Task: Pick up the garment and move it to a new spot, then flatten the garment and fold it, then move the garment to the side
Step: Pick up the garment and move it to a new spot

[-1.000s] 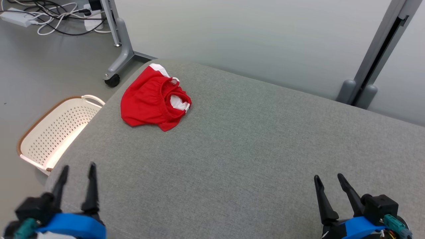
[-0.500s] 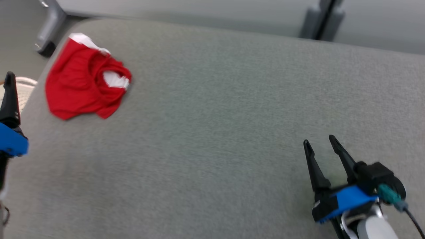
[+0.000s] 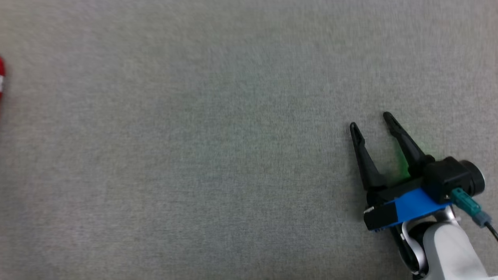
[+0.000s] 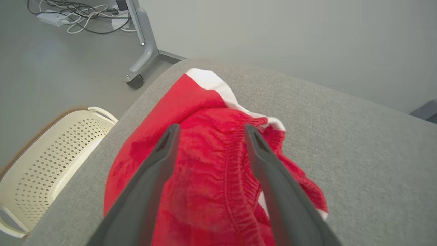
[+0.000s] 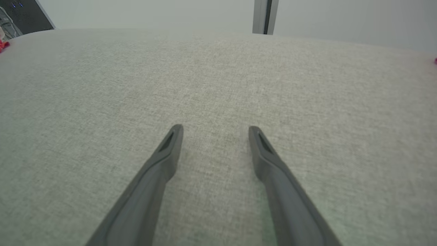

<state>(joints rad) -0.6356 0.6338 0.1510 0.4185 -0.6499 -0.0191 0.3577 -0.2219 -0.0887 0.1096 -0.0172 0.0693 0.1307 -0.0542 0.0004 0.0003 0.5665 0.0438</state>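
Head view. The right gripper [image 3: 370,121] sits at the lower right above a grey cushion [image 3: 202,155]. Its 2 dark fingers are spread apart with nothing between them. A thin red sliver of the garment [image 3: 1,77] shows at the far left edge, well apart from this gripper.

Left wrist view. The left gripper [image 4: 211,127] hangs directly over the garment, its 2 fingers released and wide, with red fabric visible in the gap between them. Whether the fingers touch the cloth cannot be told. The garment is red with white trim and a gathered elastic band. It lies crumpled on the cushion's rounded corner, close to the edge. Beside that edge, on the floor [image 4: 51,75], stands a cream perforated basket [image 4: 51,153]. Farther off are a wheeled stand leg [image 4: 143,58] and a tangle of cables [image 4: 78,20].

Right wrist view. The right gripper's 2 fingers stand apart over bare cushion fabric, grasping nothing.
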